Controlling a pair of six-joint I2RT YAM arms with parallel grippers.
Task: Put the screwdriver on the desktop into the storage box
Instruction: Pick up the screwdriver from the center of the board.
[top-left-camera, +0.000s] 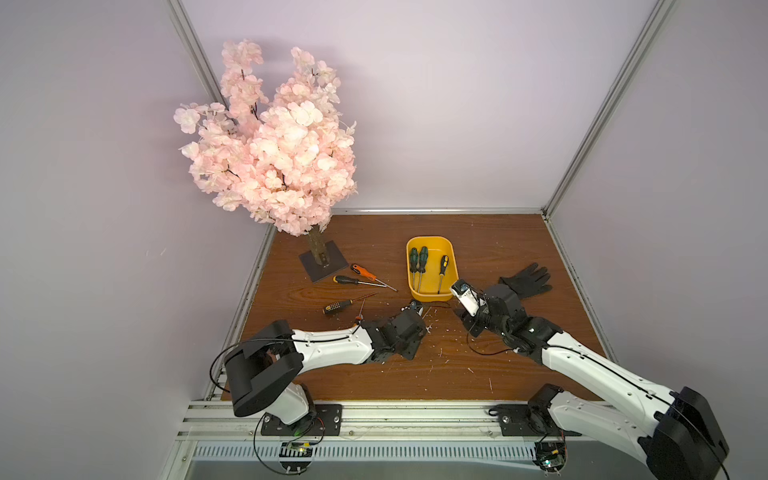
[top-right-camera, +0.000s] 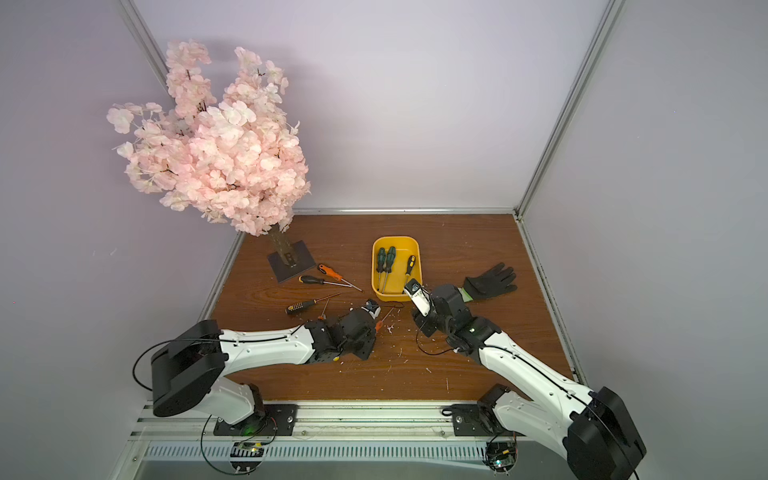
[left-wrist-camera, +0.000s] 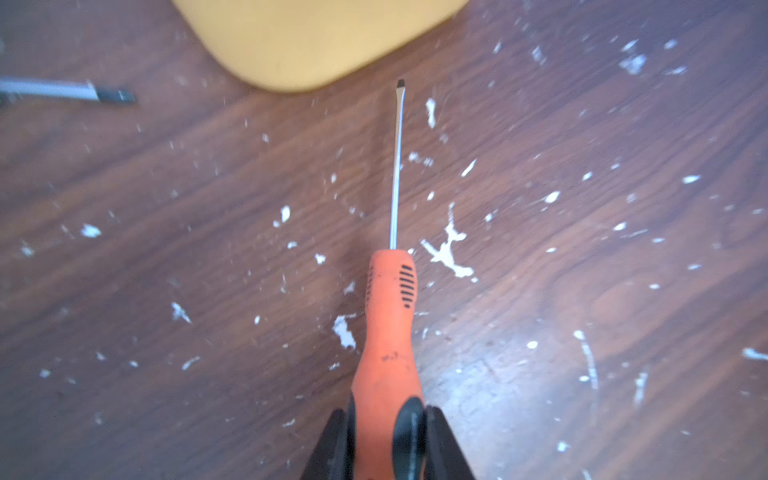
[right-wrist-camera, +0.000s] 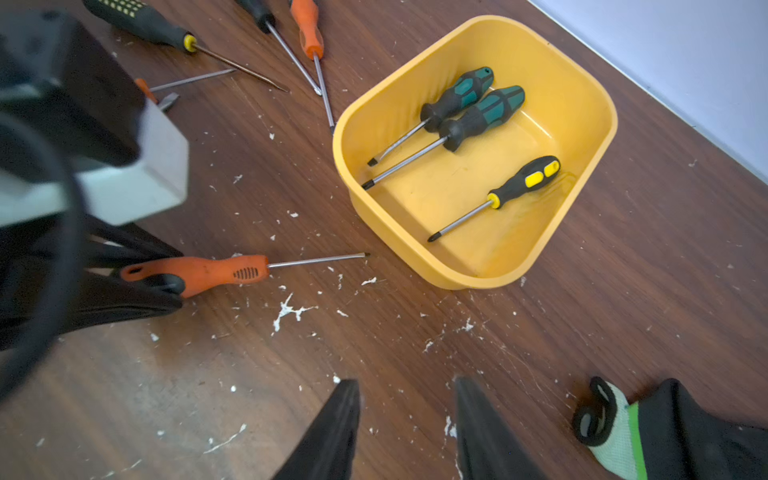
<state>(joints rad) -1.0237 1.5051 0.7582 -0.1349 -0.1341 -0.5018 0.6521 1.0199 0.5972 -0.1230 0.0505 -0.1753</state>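
While pinching the orange screwdriver by its handle end in the closed left jaws, flat on the worktop with tip just short of the storage box, lift level, clear the near wall, lower inside. Keep the open, empty right jaws aside.

An artificial tree with pale pink blossoms is placed in the far left corner. In both top views its brown trunk is seen rising from a small dark square base. A black glove is laid flat near the right wall. Its cuff is shown white with a green stripe. The scene is enclosed by pale lilac walls joined by aluminium profiles. At the front, an aluminium rail and a slotted grey duct are seen.
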